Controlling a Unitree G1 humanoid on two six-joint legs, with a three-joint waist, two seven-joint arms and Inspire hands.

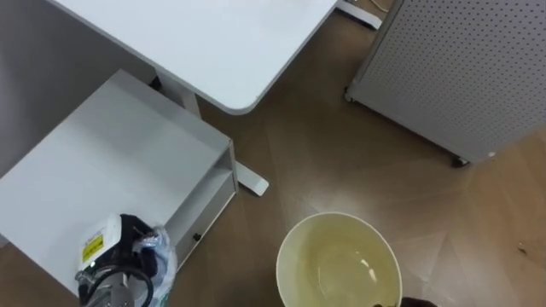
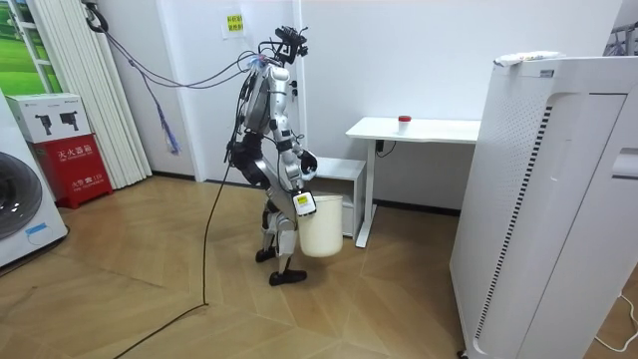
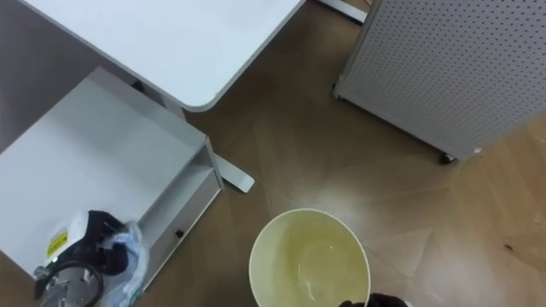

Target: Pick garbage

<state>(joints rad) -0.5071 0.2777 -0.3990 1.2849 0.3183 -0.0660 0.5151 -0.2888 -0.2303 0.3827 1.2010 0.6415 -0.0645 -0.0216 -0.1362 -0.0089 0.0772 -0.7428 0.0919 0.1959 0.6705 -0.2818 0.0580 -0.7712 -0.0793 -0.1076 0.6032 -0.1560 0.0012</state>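
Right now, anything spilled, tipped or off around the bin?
Nothing stands out. The bin is upright and looks empty, with no spill on the floor about it. The left hand holds crumpled clear plastic by the low cabinet, not yet binned.

Bin (image 1: 294,247): smooth cream plastic; I read a soft gloss on the inner wall.
Film wrapper (image 1: 160,256): clear crinkled plastic, shiny.
Floor (image 1: 341,162): wood-look planks, low sheen.
Desk top (image 1: 222,43): white, smooth, matt.
Cabinet (image 1: 111,153): white, matt.
Panel (image 1: 461,68): perforated sheet, matt; material I cannot tell.
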